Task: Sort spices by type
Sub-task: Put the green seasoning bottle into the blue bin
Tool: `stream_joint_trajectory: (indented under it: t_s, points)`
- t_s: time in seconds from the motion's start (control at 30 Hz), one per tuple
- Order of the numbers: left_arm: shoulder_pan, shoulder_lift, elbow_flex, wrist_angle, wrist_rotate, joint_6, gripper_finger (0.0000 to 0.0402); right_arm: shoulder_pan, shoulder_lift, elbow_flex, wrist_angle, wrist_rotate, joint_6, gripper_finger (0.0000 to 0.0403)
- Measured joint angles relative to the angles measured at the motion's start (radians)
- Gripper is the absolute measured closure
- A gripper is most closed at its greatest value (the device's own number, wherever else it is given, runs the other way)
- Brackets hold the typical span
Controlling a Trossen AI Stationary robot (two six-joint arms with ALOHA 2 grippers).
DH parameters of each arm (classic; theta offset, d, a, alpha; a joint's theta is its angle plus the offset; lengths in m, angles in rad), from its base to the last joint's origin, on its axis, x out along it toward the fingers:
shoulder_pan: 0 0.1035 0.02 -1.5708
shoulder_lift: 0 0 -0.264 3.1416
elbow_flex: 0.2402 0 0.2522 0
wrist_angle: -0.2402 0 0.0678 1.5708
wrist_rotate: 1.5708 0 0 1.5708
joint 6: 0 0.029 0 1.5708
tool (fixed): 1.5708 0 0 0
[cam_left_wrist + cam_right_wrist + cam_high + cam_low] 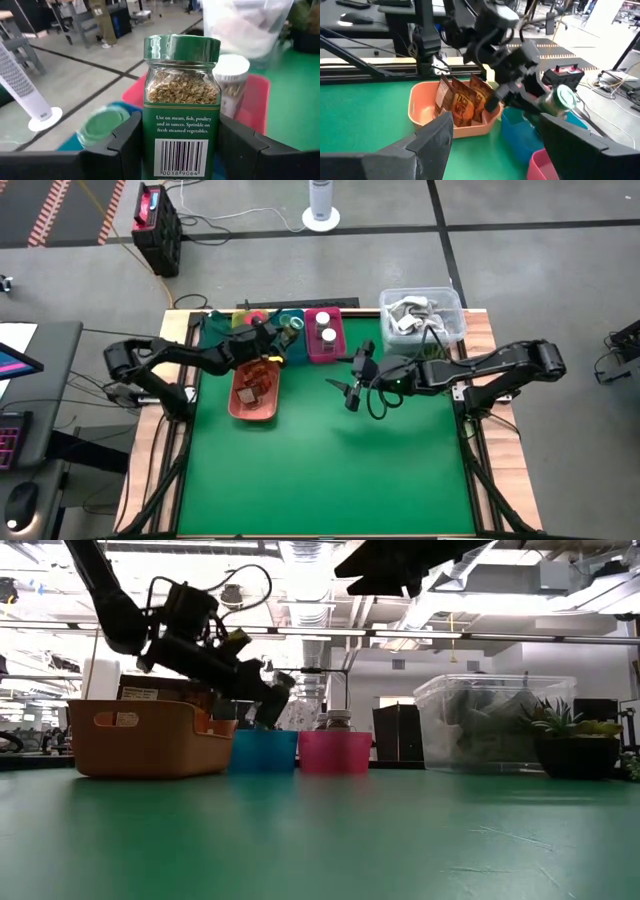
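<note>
Green felt table (330,470) in a big open lab with a concrete floor, a white tower fan past the far edge and ceiling pipes in the low view. The green-capped jar (181,100) of dried herbs is pinched in the left gripper (181,150), fingers clamped on either side of its label, and held tipped above the teal tray (264,750), where another green lid (102,125) already lies. My guess is it's light, rigid glass or plastic with a slick label, so squeezing the flat sides low on the body like this looks safest; it could chip if dropped hard.

Beside it, the magenta tray (324,340) holds white-capped jars (325,328), and the salmon tray (254,395) has the brown packets (462,102). The clear tub (422,315) sits at the far right corner, with a small potted plant (570,735) nearby. The right gripper (352,388) hovers mid-table, fingers spread wide, holding nothing.
</note>
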Motion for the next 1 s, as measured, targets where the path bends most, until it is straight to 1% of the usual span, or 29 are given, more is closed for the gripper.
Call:
stream_joint_trajectory:
  t_s: [0.07,0.2,0.37,0.53,0.7,0.8,0.83,0.93,1.0]
  points:
    - [0.003,0.037,0.0,0.019,0.006,0.004,0.0203,0.0,0.0,-0.02,0.024,0.0,-0.002,0.0085]
    - [0.004,0.104,0.001,0.114,0.005,0.002,0.0203,-0.002,0.001,-0.061,0.043,0.0,0.007,0.0085]
    - [0.004,0.152,0.001,0.163,0.004,-0.006,0.0203,-0.002,0.001,-0.089,0.047,0.0,0.011,0.0085]
    - [0.0,0.154,0.001,0.148,0.012,0.014,0.0203,-0.002,0.001,-0.09,0.042,0.0,0.011,0.0085]
    - [-0.004,0.116,0.001,0.122,0.032,0.06,0.0203,-0.015,0.001,-0.105,0.052,-0.001,0.04,0.0085]
    - [-0.004,0.101,0.001,0.105,0.032,0.056,0.0203,-0.062,0.039,-0.096,0.12,-0.002,0.072,0.0085]
    - [-0.004,0.095,0.001,0.105,0.032,0.051,0.0203,-0.08,0.06,-0.083,0.118,-0.006,0.074,0.0085]
    - [-0.004,0.078,0.001,0.103,0.032,0.046,0.0203,-0.139,0.154,-0.01,0.109,-0.08,0.07,0.0085]
    - [-0.004,0.065,0.001,0.082,0.032,0.046,0.0203,-0.177,0.22,0.045,0.09,-0.107,0.068,0.0085]
